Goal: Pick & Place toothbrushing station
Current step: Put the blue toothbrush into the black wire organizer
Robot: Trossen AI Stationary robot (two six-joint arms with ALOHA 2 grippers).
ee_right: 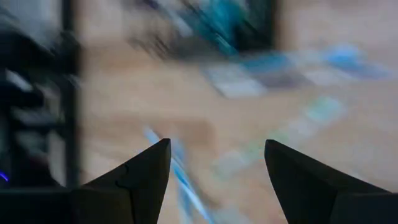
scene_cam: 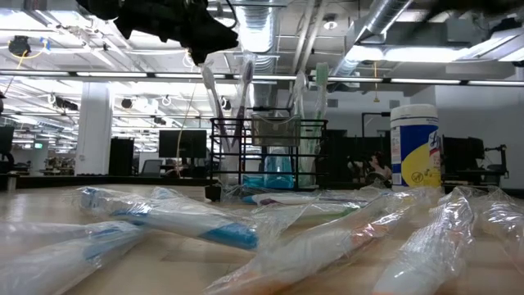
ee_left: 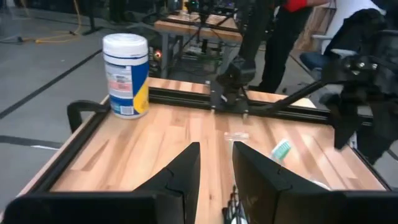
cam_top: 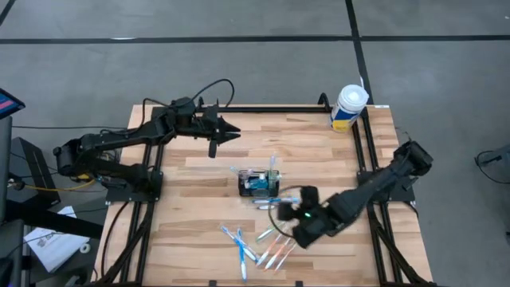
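the caddy (cam_top: 259,182) stands near the middle of the bench (cam_top: 319,143), upright, with toothbrushes standing in it. wrapped toothbrushes (cam_top: 243,244) lie scattered toward the near edge, and a white tub (cam_top: 348,108) stands at the far right corner. the left hand (cam_top: 229,131) hovers above the bench toward the far edge, well apart from the caddy — its fingers (ee_left: 180,177) stand a narrow gap apart with nothing between them. the right hand (cam_top: 291,214) is well above the bench near the caddy, over the wrapped brushes, fingers (ee_right: 146,171) spread wide — empty.
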